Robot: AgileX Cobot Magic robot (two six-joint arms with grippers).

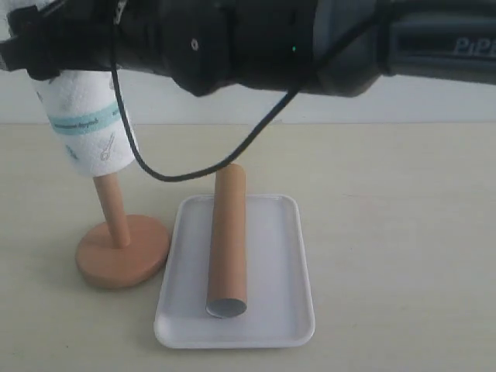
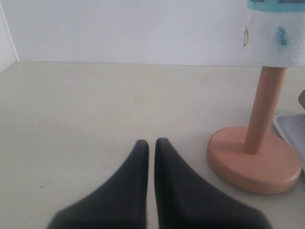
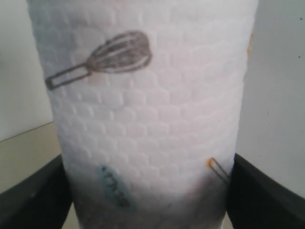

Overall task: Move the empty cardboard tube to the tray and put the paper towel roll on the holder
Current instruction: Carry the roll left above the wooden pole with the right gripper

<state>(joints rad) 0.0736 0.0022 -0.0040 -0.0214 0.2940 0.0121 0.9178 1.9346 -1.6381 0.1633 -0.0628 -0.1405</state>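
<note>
The paper towel roll point(image 1: 89, 128) hangs tilted over the top of the holder point(image 1: 124, 252), whose pole enters the roll's lower end. My right gripper point(image 1: 31, 46) reaches across from the right and is shut on the roll's upper part. In the right wrist view the roll point(image 3: 143, 95) fills the space between the black fingers point(image 3: 33, 195) of the gripper point(image 3: 147, 191). The empty cardboard tube point(image 1: 229, 240) lies lengthwise in the tray point(image 1: 279, 232). My left gripper point(image 2: 151, 143) is shut on nothing, low over the table, beside the holder's base point(image 2: 255, 162) and below the roll point(image 2: 274, 33).
The right arm's dark body point(image 1: 310, 39) and its cable point(image 1: 201, 167) span the top of the exterior view above the tray. The tray's corner point(image 2: 291, 131) shows just past the holder base. A white wall point(image 2: 119, 28) stands behind the beige table point(image 1: 403, 232).
</note>
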